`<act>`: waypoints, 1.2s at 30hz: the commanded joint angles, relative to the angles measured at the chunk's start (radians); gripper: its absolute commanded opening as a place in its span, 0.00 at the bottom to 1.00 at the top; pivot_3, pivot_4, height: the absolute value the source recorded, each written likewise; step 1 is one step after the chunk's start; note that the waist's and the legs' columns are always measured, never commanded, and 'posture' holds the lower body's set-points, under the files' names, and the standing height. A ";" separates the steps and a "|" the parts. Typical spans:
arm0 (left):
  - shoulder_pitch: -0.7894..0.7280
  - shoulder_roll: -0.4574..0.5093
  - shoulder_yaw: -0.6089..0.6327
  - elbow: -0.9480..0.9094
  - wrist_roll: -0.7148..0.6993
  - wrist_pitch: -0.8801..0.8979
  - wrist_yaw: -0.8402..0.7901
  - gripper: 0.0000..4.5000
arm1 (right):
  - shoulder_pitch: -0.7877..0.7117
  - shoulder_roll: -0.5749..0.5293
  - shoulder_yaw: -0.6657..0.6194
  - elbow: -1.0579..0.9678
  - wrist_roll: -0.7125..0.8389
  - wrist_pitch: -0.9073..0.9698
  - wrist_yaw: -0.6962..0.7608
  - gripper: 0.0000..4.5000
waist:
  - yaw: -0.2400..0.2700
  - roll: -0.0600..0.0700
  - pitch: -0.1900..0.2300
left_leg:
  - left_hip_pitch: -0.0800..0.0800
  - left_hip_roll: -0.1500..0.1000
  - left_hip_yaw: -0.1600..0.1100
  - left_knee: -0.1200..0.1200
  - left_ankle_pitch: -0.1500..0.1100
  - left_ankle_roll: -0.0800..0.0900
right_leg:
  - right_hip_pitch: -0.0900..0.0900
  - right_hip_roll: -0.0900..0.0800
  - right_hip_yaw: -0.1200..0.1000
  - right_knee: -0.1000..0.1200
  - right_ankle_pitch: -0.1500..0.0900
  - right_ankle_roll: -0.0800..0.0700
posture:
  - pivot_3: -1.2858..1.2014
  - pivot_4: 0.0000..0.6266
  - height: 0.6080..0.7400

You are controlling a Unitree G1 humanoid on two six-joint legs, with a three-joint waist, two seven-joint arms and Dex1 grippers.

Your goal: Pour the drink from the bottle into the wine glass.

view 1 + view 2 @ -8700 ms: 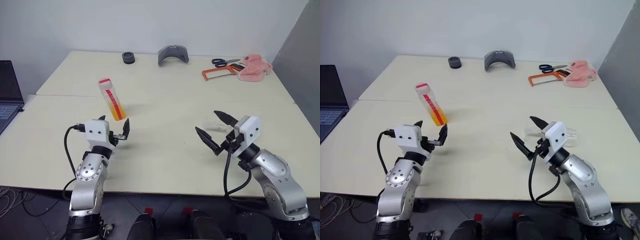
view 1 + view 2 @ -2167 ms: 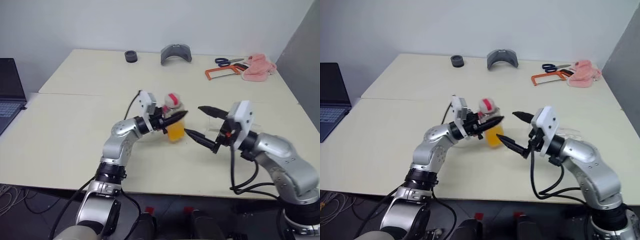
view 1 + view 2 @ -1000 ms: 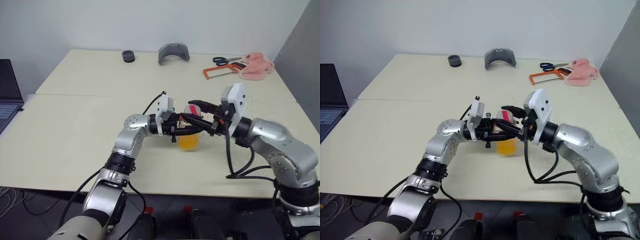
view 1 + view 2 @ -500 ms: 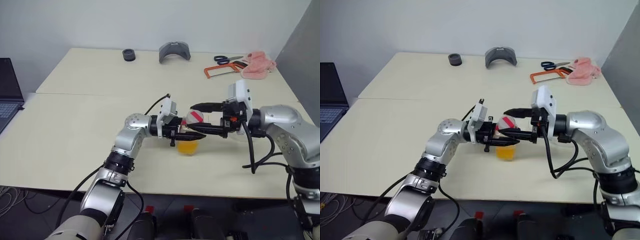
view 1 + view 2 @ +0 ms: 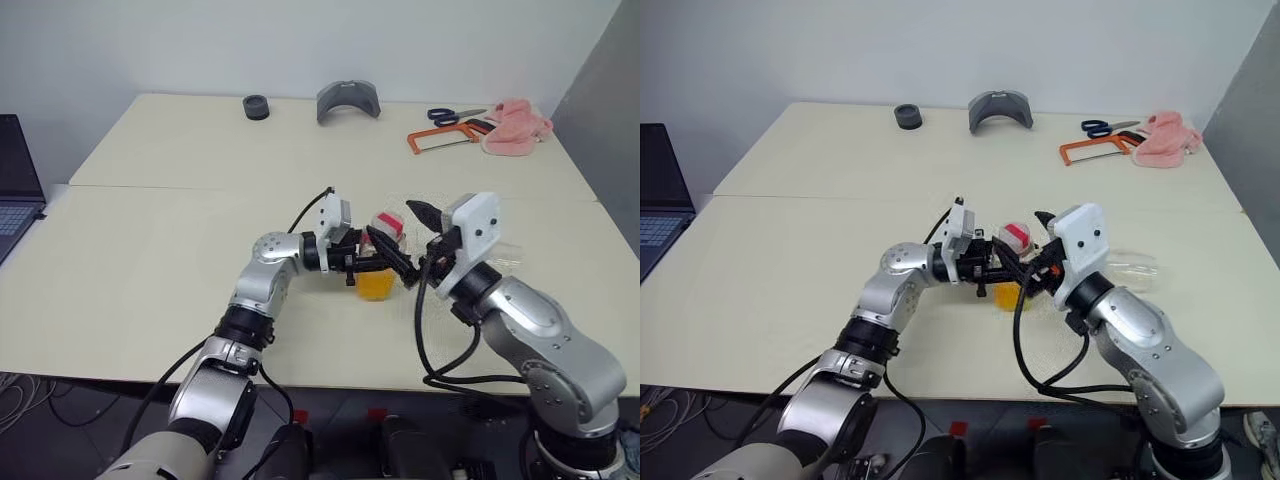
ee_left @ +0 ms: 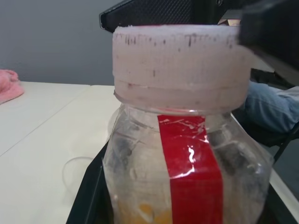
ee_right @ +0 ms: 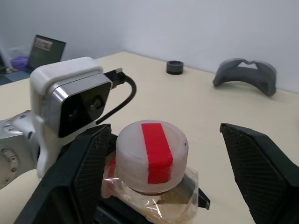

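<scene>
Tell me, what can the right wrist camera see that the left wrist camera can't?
Right wrist view alone: the red stripe running across the top of the cap, a grey curved piece and a small black ring far back on the table, a laptop, and the open right gripper with a finger on each side of the cap.

Left wrist view alone: the bottle from the side with its red label strip, a little orange drink low inside, and a pink cloth.

Both: the capped bottle and the pale table.
</scene>
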 commanded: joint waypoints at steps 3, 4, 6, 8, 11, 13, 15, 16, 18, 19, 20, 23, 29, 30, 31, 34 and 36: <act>-0.050 -0.023 0.007 0.028 0.020 -0.067 0.002 0.38 | -0.008 0.036 0.034 0.000 -0.095 -0.026 -0.057 0.88 | 0.000 0.000 0.000 | 0.000 0.000 0.000 0.000 0.000 0.000 | 0.000 0.000 0.000 0.000 0.000 0.000 | 0.52 0.24 1.00; -0.052 -0.024 0.007 0.034 0.022 -0.073 0.000 0.38 | -0.007 0.047 0.037 0.005 -0.106 -0.029 -0.064 0.88 | -0.001 0.000 0.000 | 0.000 0.000 0.000 0.000 0.000 0.000 | 0.000 0.000 0.000 0.000 0.000 0.000 | 0.52 0.24 1.00; -0.054 -0.025 0.007 0.043 0.025 -0.081 -0.004 0.38 | -0.007 0.060 0.047 0.015 -0.124 -0.035 -0.065 0.88 | -0.001 0.000 0.000 | 0.000 0.000 0.000 0.000 0.000 0.001 | 0.000 0.001 0.000 0.000 0.000 0.000 | 0.52 0.24 1.00; -0.056 -0.027 0.007 0.049 0.029 -0.086 -0.006 0.38 | -0.006 0.072 0.048 0.022 -0.137 -0.044 -0.062 0.88 | -0.001 0.000 0.000 | 0.000 0.000 0.001 0.000 -0.001 0.001 | 0.000 0.001 0.000 0.000 0.000 0.000 | 0.52 0.24 1.00; -0.054 -0.025 0.008 0.052 0.032 -0.090 -0.011 0.38 | -0.004 0.087 0.053 0.025 -0.153 -0.056 -0.057 0.76 | -0.001 0.000 0.000 | 0.000 0.000 0.000 0.000 -0.001 0.002 | 0.000 0.001 0.000 0.000 0.000 0.000 | 0.52 0.24 1.00; -0.051 -0.022 0.008 0.051 0.032 -0.090 -0.014 0.38 | -0.003 0.091 0.061 0.026 -0.158 -0.064 -0.049 0.60 | -0.001 0.000 0.000 | 0.000 0.000 0.000 0.000 -0.001 0.002 | 0.000 0.001 0.000 0.000 0.000 0.000 | 0.52 0.24 1.00; -0.047 -0.019 0.007 0.043 0.032 -0.086 -0.015 0.38 | 0.001 0.089 0.066 0.026 -0.153 -0.076 -0.030 0.45 | -0.001 0.000 0.000 | 0.000 0.000 0.000 0.000 -0.001 0.002 | 0.000 0.001 0.000 0.000 0.000 0.000 | 0.52 0.24 1.00; -0.045 -0.017 0.007 0.038 0.032 -0.084 -0.016 0.38 | 0.002 0.086 0.068 0.028 -0.149 -0.082 -0.016 0.43 | -0.001 0.000 0.000 | 0.000 0.000 0.000 0.000 -0.001 0.002 | 0.000 0.001 0.000 0.000 0.000 0.000 | 0.52 0.24 1.00; -0.040 -0.011 0.006 0.027 0.030 -0.076 -0.019 0.38 | 0.003 0.080 0.070 0.036 -0.141 -0.104 0.016 0.43 | -0.001 0.000 0.000 | 0.000 0.000 0.000 0.000 -0.001 0.002 | 0.000 0.001 0.000 0.000 0.000 0.000 | 0.52 0.24 1.00; -0.037 -0.007 0.005 0.022 0.028 -0.070 -0.023 0.38 | 0.000 0.073 0.072 0.045 -0.138 -0.127 0.039 0.43 | -0.001 0.000 0.000 | 0.000 0.000 0.000 0.000 -0.001 0.002 | 0.000 0.001 0.000 0.000 0.000 0.000 | 0.52 0.24 1.00; -0.034 0.000 0.003 0.017 0.026 -0.062 -0.032 0.38 | -0.007 0.055 0.075 0.062 -0.132 -0.168 0.087 0.43 | -0.001 0.000 0.000 | 0.000 0.000 0.000 0.000 -0.001 0.002 | 0.000 0.001 0.000 0.000 0.000 0.000 | 0.52 0.24 1.00; -0.026 0.021 -0.009 0.002 0.018 -0.033 -0.074 0.38 | -0.021 -0.050 0.079 0.126 -0.082 -0.283 0.316 0.43 | -0.002 0.000 0.000 | 0.000 0.000 0.002 0.000 -0.001 0.002 | 0.000 0.001 0.000 0.000 0.000 0.000 | 0.52 0.24 1.00; -0.021 0.049 -0.022 -0.024 0.010 -0.003 -0.153 0.38 | -0.206 -0.286 0.023 0.388 0.156 -0.247 0.821 0.43 | -0.002 0.000 0.000 | 0.001 0.000 0.005 0.001 -0.001 0.003 | 0.001 0.002 -0.001 0.000 0.000 0.000 | 0.52 0.24 1.00; -0.022 0.048 -0.020 -0.025 0.012 -0.004 -0.152 0.38 | -0.225 -0.304 0.020 0.411 0.182 -0.220 0.853 0.43 | -0.002 0.000 0.000 | 0.001 0.000 0.005 0.000 -0.001 0.003 | 0.001 0.002 -0.001 0.000 0.000 0.000 | 0.52 0.24 1.00; -0.022 0.048 -0.019 -0.026 0.013 -0.003 -0.149 0.38 | -0.234 -0.320 0.021 0.421 0.200 -0.200 0.879 0.43 | -0.001 0.000 0.000 | 0.001 0.000 0.005 0.000 -0.001 0.003 | 0.001 0.002 -0.001 0.000 0.000 0.000 | 0.52 0.24 1.00; -0.021 0.043 -0.010 -0.031 0.015 -0.004 -0.125 0.38 | -0.213 -0.325 -0.001 0.405 0.207 -0.177 0.849 0.43 | 0.000 0.000 0.000 | 0.000 0.001 0.005 0.000 -0.001 0.002 | 0.001 0.001 -0.001 0.000 0.000 0.000 | 0.52 0.24 1.00; -0.019 0.042 -0.008 -0.031 0.017 -0.005 -0.114 0.38 | -0.190 -0.317 -0.021 0.393 0.177 -0.198 0.807 0.43 | 0.000 0.000 0.000 | 0.000 0.001 0.004 0.000 -0.001 0.002 | 0.000 0.000 -0.001 0.000 0.000 0.000 | 0.52 0.24 1.00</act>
